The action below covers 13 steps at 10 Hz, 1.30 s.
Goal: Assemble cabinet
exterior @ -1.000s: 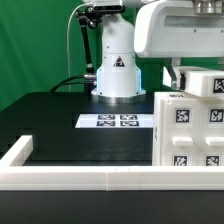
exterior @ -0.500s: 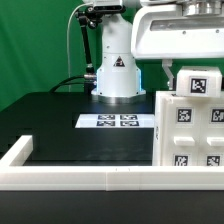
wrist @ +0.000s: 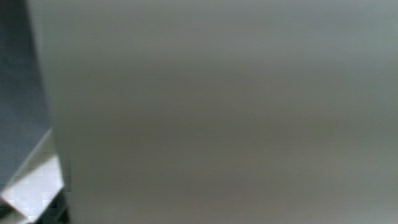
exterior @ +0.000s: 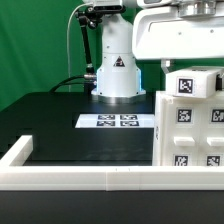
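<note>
Gripping small tagged block [exterior: 195, 84]: claw [exterior: 192, 74] clasped wide around it, one dark finger [exterior: 169, 72] against block's side, other finger partly hidden behind block's left end. Wrist view filled by blurred pale surface, very close. Directly under claw: cabinet [exterior: 190, 130], upright on black table [exterior: 55, 120], block resting on its top edge. Cabinet front holds small white drawer-like blocks [exterior: 182, 158]. Farther out: marker board [exterior: 117, 121] flat on table, white rail [exterior: 80, 178] along near edge.
</note>
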Tool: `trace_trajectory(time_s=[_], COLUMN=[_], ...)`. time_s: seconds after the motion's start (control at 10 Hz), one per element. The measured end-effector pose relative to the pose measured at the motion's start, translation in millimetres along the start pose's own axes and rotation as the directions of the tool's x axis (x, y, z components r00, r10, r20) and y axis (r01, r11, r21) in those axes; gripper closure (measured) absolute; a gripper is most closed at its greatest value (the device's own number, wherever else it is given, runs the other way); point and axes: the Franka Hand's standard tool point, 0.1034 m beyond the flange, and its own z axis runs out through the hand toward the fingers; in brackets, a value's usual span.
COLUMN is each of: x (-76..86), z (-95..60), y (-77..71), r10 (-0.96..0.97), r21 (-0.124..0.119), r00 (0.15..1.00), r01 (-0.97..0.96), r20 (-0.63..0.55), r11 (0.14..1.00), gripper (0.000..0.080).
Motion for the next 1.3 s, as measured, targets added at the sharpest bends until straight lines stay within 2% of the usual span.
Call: trace_trajectory(time_s=[0.2, 0.5, 0.8, 0.9, 1.0, 1.1, 1.3], x=[-1.2, -6.0, -8.4, -8.8, -9.7, -11.3, -12.2], z=[1.0, 2.9, 4.0, 3.7, 3.2, 2.1, 1.6], y=[1.9, 2.2, 1.1, 0.6, 0.3, -1.5, -2.9], r10=[0.215, 0.482, 0.697, 0.778, 0.821, 0.887, 0.947], r21=[0.012, 0.007, 0.003, 0.0, -0.009, -0.023, -0.041], r00=[0.977, 0.876, 0.716, 0.627, 0.57, 0.46, 0.316], r01=[-0.215, -0.482, -0.698, -0.779, -0.821, -0.887, -0.947], r20=[0.003, 0.014, 0.028, 0.035, 0.038, 0.043, 0.053], r11=[0.977, 0.876, 0.716, 0.627, 0.571, 0.462, 0.318], gripper=[0.0233, 0.0234, 0.0234, 0.0234, 0.0234, 0.0234, 0.0233])
